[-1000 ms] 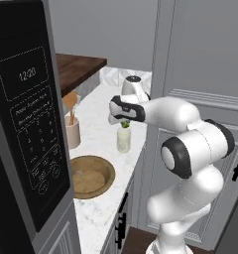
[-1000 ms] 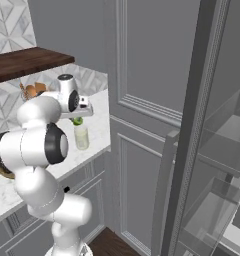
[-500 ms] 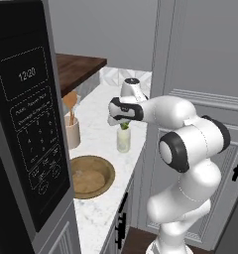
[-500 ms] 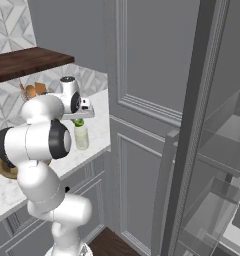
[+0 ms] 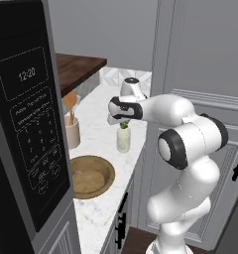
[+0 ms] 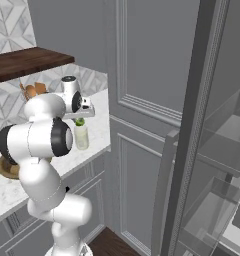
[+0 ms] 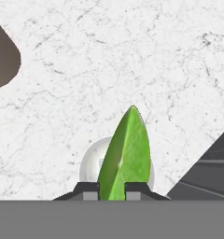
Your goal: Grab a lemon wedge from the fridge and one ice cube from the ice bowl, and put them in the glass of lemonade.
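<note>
Jaws pinching the lemon wedge (image 7: 123, 156), its pointed tip out past them, directly above the glass of lemonade (image 5: 123, 139) near the worktop's (image 5: 98, 211) front edge, the ice bowl (image 5: 90, 176) well apart toward the microwave (image 5: 29, 124)

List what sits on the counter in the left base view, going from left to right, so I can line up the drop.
Beige cup of wooden utensils → ice bowl → glass of lemonade, with the gripper holding the lemon wedge just above it.
</note>
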### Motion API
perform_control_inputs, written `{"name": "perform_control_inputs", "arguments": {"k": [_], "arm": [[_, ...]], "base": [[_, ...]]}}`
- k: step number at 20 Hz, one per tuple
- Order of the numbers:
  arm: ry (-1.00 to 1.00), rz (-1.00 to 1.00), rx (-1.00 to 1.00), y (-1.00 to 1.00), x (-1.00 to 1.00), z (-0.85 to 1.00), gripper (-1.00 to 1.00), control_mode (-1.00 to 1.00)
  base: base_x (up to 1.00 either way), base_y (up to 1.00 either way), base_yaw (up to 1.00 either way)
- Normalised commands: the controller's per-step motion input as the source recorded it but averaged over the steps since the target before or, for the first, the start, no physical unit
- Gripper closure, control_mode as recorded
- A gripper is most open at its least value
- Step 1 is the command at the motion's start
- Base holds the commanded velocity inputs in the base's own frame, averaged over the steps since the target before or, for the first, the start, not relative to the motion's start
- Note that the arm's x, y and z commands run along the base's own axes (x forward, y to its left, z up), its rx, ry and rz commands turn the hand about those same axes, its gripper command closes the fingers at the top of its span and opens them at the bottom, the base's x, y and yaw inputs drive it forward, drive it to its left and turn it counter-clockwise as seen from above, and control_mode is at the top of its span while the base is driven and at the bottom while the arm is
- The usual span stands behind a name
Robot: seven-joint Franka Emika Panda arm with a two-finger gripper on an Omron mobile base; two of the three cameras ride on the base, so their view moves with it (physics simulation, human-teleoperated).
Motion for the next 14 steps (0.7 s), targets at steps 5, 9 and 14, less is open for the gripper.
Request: {"name": "perform_control_inputs", "arguments": {"k": [5,9,14], "arm": [[0.0,0.0,0.0,0.0,0.0,0.0,1.0,-1.0],[0.0,0.0,0.0,0.0,0.0,0.0,1.0,-1.0],[0.0,0.0,0.0,0.0,0.0,0.0,-1.0,-1.0]], "base": [[0.0,0.0,0.0],[0.0,0.0,0.0],[0.0,0.0,0.0]]}}
